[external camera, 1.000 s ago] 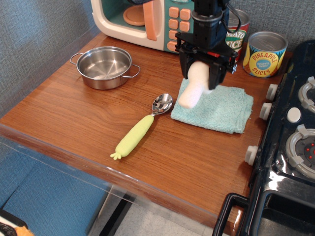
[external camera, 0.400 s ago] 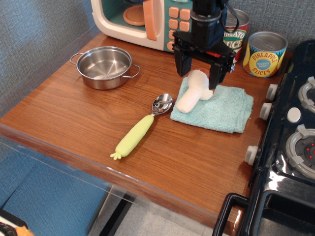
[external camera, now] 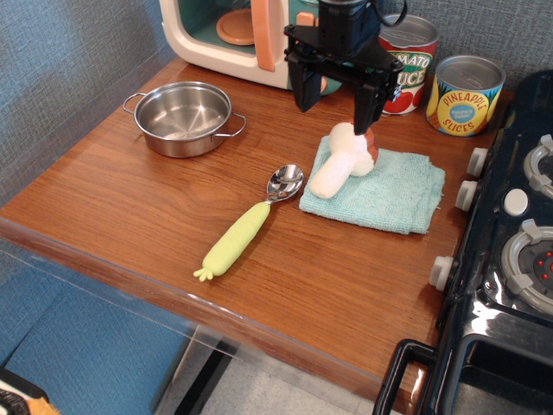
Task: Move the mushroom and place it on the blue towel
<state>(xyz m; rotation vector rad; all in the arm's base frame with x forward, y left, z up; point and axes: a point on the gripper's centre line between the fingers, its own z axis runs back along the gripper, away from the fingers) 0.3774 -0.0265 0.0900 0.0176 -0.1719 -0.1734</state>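
The mushroom lies tilted on the left part of the blue towel, cream stem pointing front-left, reddish-brown cap at the back right. Its stem tip reaches the towel's left edge. The black gripper hangs above and just behind the mushroom, jaws wide open and empty, clear of the mushroom.
A spoon with a yellow-green handle lies left of the towel. A steel pot stands at the back left. A toy microwave, a tomato can and a pineapple can line the back. A stove is at the right.
The gripper let go of the mushroom, opened wide and rose up and slightly left. The mushroom dropped from the jaws onto the towel and now lies still.
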